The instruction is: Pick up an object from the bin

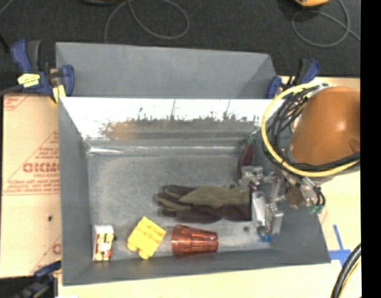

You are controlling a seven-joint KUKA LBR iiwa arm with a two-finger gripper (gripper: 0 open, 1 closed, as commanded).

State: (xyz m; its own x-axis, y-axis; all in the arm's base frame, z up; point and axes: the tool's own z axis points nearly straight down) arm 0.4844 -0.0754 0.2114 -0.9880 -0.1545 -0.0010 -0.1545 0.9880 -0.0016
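A glove, olive on top and dark brown beneath, lies flat on the floor of the grey bin, towards the front and a little right of the middle. Its long axis runs left to right, roughly parallel to the bin's front wall. Its finger end points to the left and its wrist end to the right.

The gripper hangs at that wrist end, near the bin's front right corner and low over the floor. Whether it touches the glove, and whether it is open or closed, cannot be told from this angle. Nothing can be seen held in it. Above it sit the arm's rounded orange cover and a loop of black and yellow cables, over the bin's right wall.

Three other things lie in a row along the front wall, in front of the glove and to its left. A copper-red cup lies on its side just in front of the glove, lengthwise left to right. A yellow toy block sits beside the cup, turned at an angle. A small white, yellow and red piece stands in the front left corner, apart from the block.
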